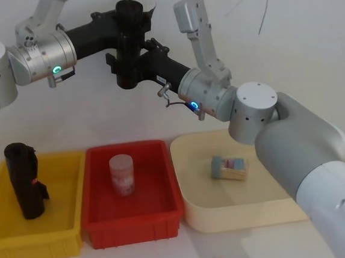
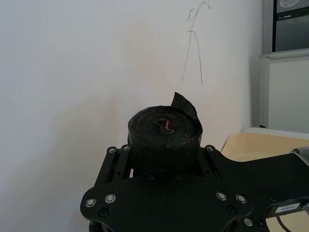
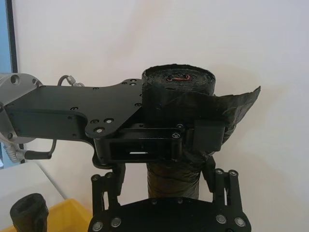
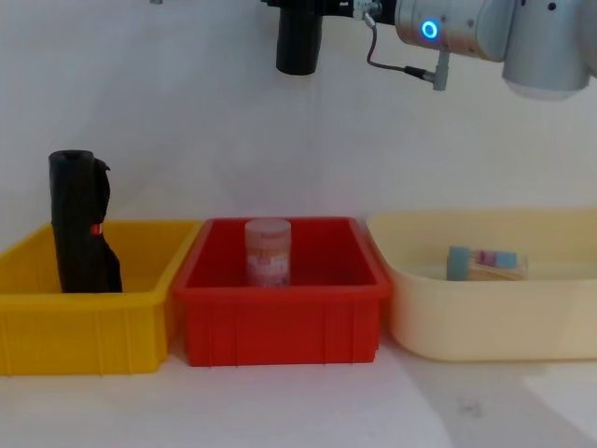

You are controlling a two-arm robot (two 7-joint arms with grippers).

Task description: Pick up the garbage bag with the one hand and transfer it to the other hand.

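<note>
The garbage bag, a black rolled cylinder with a loose flap at its top, hangs upright in the air high above the bins; its lower end shows in the chest view. My left gripper, on the green-ring wrist, is shut on its upper part and grips it from the left. From the right, the blue-ring right gripper comes in just below. Its fingers straddle the lower part of the roll with a gap on each side, so it stands open.
On the table stand a yellow bin holding another black roll with a red mark, a red bin with a pale jar, and a cream tray with a small box.
</note>
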